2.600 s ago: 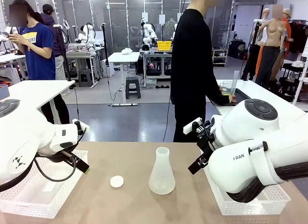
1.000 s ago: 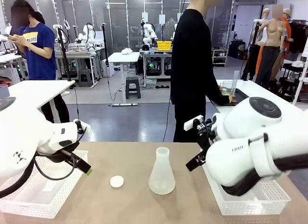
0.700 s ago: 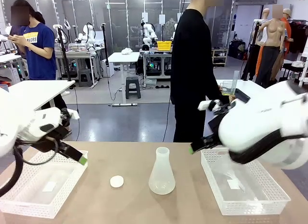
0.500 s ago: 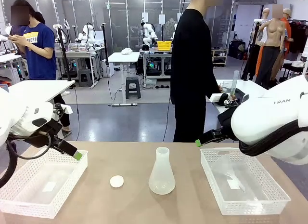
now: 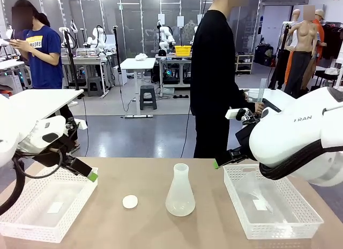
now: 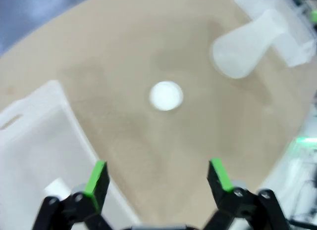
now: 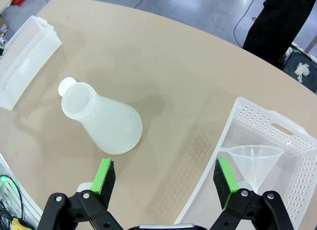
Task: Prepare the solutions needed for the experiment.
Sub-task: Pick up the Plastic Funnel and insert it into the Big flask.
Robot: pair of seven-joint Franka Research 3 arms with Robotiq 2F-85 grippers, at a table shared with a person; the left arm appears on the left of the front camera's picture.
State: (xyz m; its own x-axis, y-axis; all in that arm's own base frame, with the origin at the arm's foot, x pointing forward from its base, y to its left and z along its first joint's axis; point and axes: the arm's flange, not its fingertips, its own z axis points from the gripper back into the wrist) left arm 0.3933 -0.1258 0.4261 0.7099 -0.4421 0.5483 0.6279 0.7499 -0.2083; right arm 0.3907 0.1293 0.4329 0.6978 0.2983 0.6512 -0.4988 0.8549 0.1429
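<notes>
A translucent white conical flask (image 5: 180, 191) stands upright mid-table and looks empty; the solutions are out of view. The flask lies ahead of my right gripper (image 7: 164, 178), a little to its left (image 7: 101, 120). A small white round cap (image 5: 129, 202) lies left of the flask. My left gripper (image 5: 92, 176) hangs open over the far-right corner of the left basket (image 5: 32, 227), holding nothing. In the blurred left wrist view the cap (image 6: 166, 95) is straight ahead of the left gripper (image 6: 158, 178) and the flask (image 6: 247, 47) is beyond it. My right gripper (image 5: 216, 164) is open and holds nothing above the right basket's far-left corner.
The white mesh basket on the right (image 5: 241, 217) holds a clear funnel (image 7: 252, 161). A small white piece lies in the left basket. A person in black (image 5: 211, 72) stands at the far side, turned to a side table, holding a tall clear cylinder (image 5: 261, 88).
Both arms have moved up, uncovering the two baskets. Flask and cap have not moved.
</notes>
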